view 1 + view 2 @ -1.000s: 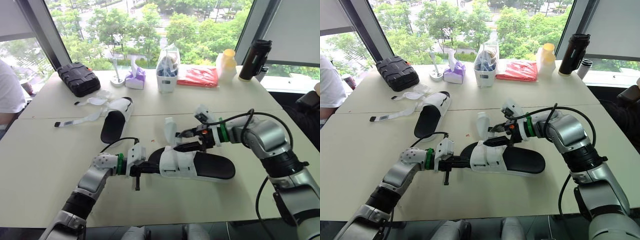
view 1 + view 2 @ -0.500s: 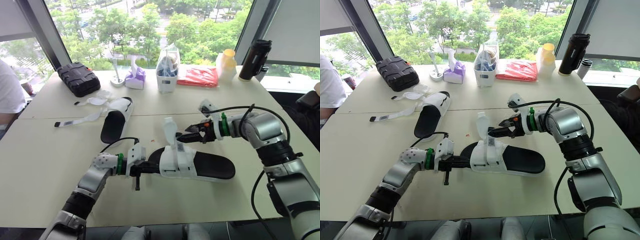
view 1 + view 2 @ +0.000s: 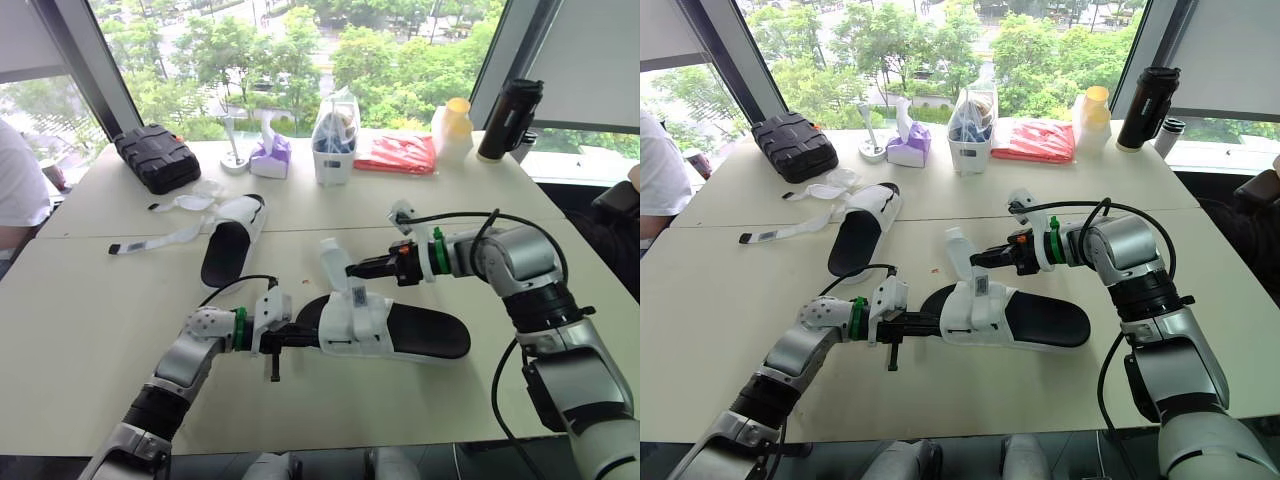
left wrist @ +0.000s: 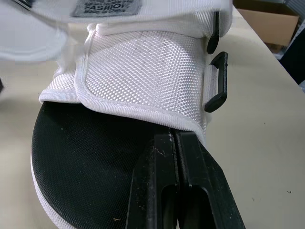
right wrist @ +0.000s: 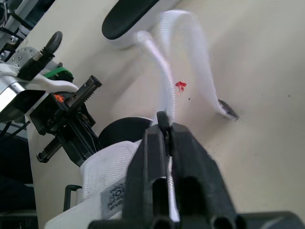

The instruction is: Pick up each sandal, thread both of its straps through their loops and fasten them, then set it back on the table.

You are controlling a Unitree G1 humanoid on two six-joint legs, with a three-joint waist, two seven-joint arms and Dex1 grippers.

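Since a second ago our right gripper point(image 3: 353, 271) has closed on the strap point(image 3: 333, 257), pinched tight between its fingers. Our left gripper point(image 3: 298, 336) is clamped, apparently on the toe edge of the near sandal point(image 3: 410, 332), lying on the table point(image 3: 90, 300) between both arms.

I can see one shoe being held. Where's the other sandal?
In the left eye view, the other sandal lies on the table, on the robot's left, beyond the left gripper and nearer than the black case.
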